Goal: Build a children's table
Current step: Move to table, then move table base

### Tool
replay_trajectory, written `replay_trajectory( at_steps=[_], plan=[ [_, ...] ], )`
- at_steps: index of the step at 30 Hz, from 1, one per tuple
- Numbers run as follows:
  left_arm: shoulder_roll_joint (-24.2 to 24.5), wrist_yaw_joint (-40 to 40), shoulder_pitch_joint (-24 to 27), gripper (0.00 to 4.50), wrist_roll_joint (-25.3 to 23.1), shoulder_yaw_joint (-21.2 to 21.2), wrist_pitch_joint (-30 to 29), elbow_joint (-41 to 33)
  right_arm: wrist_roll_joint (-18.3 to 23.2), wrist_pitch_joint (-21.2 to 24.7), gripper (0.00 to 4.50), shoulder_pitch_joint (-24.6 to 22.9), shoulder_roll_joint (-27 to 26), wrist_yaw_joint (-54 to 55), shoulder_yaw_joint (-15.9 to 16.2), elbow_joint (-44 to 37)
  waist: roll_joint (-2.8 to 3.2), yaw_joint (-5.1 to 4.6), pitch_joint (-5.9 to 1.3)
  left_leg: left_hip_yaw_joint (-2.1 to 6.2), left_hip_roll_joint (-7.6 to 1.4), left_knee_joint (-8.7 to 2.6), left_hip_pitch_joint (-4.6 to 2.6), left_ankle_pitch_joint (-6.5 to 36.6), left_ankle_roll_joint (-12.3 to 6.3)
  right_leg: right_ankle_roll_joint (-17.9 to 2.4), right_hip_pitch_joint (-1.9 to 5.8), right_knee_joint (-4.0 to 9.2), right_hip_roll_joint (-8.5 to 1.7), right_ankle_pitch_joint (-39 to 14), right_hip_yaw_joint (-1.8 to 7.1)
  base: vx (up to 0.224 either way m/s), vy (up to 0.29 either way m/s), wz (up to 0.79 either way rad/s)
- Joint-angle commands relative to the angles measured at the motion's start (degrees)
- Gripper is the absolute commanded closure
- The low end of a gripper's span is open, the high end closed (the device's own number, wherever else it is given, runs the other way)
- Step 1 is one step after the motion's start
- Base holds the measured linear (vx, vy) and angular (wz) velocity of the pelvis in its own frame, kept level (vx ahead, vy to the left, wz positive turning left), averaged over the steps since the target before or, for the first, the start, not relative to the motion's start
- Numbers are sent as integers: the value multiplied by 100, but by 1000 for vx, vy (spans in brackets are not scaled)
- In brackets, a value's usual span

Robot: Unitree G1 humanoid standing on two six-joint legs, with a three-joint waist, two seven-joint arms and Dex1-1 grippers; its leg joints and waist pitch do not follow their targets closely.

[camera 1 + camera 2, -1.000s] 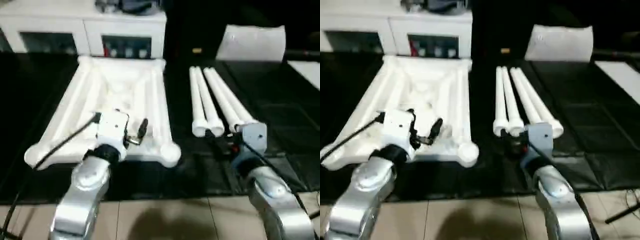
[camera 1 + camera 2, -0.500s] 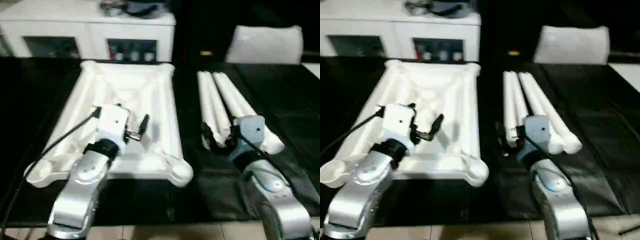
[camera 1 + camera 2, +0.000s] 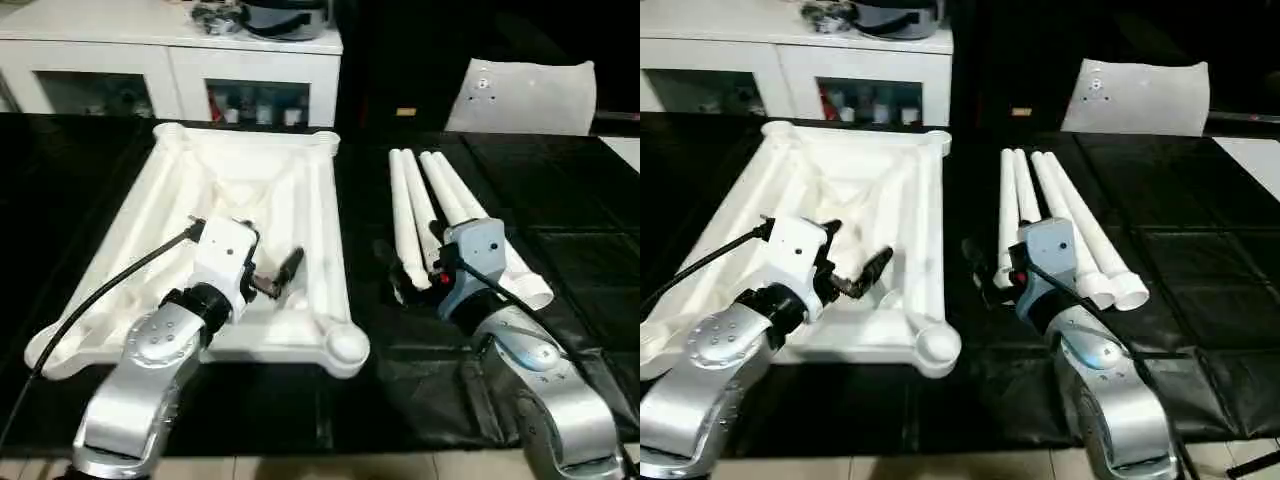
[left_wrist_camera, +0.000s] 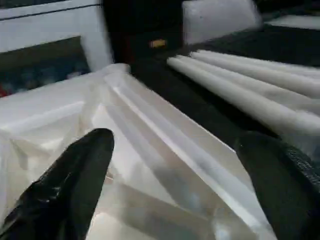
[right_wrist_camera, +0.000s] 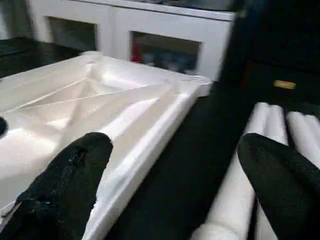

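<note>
1. Two grippers, mine: left gripper [image 3: 280, 275] spread wide over the table top [image 3: 300, 190], left of centre; right gripper [image 3: 400, 270] spread, empty, at the legs' thick ends.
2. Four legs [image 3: 425, 205], right of centre, look light, stiff, slippery; I'd grip near the thick end.

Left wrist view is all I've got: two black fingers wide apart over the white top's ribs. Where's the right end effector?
Observer: The right end effector sits at the near ends of the legs, fingers spread, gripping nothing.
Operator: How many legs, and are they loose?
Observer: Four, lying side by side on the black mat, none in a socket.
Operator: Is my left end effector over a socket?
Observer: No. The left end effector hovers over the table top by its right rim; the nearest corner socket is closer to the robot.
</note>
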State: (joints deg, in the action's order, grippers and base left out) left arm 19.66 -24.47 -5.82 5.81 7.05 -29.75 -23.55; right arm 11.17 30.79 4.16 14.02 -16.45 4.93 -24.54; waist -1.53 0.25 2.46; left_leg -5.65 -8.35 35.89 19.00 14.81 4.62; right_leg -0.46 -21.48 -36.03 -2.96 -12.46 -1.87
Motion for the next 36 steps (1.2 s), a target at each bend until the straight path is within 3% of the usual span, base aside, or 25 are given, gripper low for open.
replay_trajectory(
  at_steps=[1,3,4,6,8,9,13,14,16,19,20,23,26,29,36],
  plan=[
    [204,-434,-27,8,-11,192,218,-78,115,18,0,16,124,-212,-110,-55,56,-24,-126,-2,-312,-558,17,1579,0,-821,190,539,-360,-1913,265,-83,14,5],
    [434,-785,-15,8,29,328,394,-16,391,270,0,-13,331,-615,-118,-109,46,-38,-117,-27,-319,-570,29,1817,-6,-601,142,619,-403,-2645,274,-72,12,4],
    [434,-785,-15,8,29,328,394,-16,391,270,0,-13,331,-615,-118,-109,51,-24,-119,-22,-324,-566,28,1815,-11,-561,132,627,-415,-2718,272,0,0,0],
    [736,-1643,-87,8,509,451,351,64,585,594,0,-62,779,-1215,16,-201,90,-8,-134,-32,-340,-578,58,1651,-18,-549,128,605,-423,-2574,290,0,0,0],
    [821,-1828,-136,33,583,492,253,108,632,625,0,-82,870,-1341,40,-230,66,-2,-136,-41,-339,-580,75,1582,-32,-572,132,602,-420,-2439,289,0,0,0],
    [984,-2114,-221,42,617,593,206,213,704,626,0,-113,1025,-1533,81,-278,43,-7,-152,-59,-333,-568,107,1391,-54,-642,152,579,-422,-2214,286,0,0,0],
    [1259,-2552,-375,70,615,801,165,400,778,744,0,-127,1295,-1729,144,-368,56,5,-186,-79,-338,-549,131,963,-111,-771,187,531,-418,-1736,284,0,0,0],
    [1353,-2714,-514,82,643,877,-22,527,937,908,0,-138,1375,-1823,107,-448,77,6,-203,-86,-346,-541,117,790,-111,-868,191,497,-412,-1435,278,0,0,0],
    [1462,-2843,-632,94,612,975,-123,649,967,918,0,-153,1432,-1900,114,-498,63,7,-233,-100,-350,-515,139,454,-146,-1025,227,449,-412,-868,265,0,0,0],
    [1620,-3058,-751,120,479,1127,50,884,826,777,0,-208,1417,-1843,129,-521,76,15,-274,-116,-346,-480,159,-130,-240,-1205,254,361,-403,2,244,0,0,0],
    [1633,-3093,-771,126,445,1145,120,947,815,803,0,-218,1460,-1862,164,-529,84,18,-263,-132,-339,-480,142,-122,-250,-1262,248,375,-389,69,239,0,0,0],
    [1720,-3255,-809,158,248,1244,549,1183,815,757,0,-267,1664,-2049,304,-568,93,18,-239,-136,-377,-509,133,235,-221,-1290,261,410,-419,-285,244,0,0,0],
    [1776,-3371,-822,172,359,1254,397,1140,990,870,0,-294,1805,-2264,343,-639,80,18,-224,-138,-388,-517,125,433,-207,-1269,250,424,-432,-583,251,0,0,0],
    [1837,-3510,-873,204,405,1316,411,1137,1071,979,0,-343,1914,-2408,375,-723,60,24,-209,-147,-391,-523,127,515,-193,-1236,239,450,-437,-878,260,0,0,0],
    [1787,-3497,-1087,253,-83,1543,1041,1683,1013,913,0,-422,2214,-2672,588,-745,38,39,-213,-152,-403,-530,131,570,-166,-1078,225,474,-441,-1135,260,0,0,0]
  ],
)
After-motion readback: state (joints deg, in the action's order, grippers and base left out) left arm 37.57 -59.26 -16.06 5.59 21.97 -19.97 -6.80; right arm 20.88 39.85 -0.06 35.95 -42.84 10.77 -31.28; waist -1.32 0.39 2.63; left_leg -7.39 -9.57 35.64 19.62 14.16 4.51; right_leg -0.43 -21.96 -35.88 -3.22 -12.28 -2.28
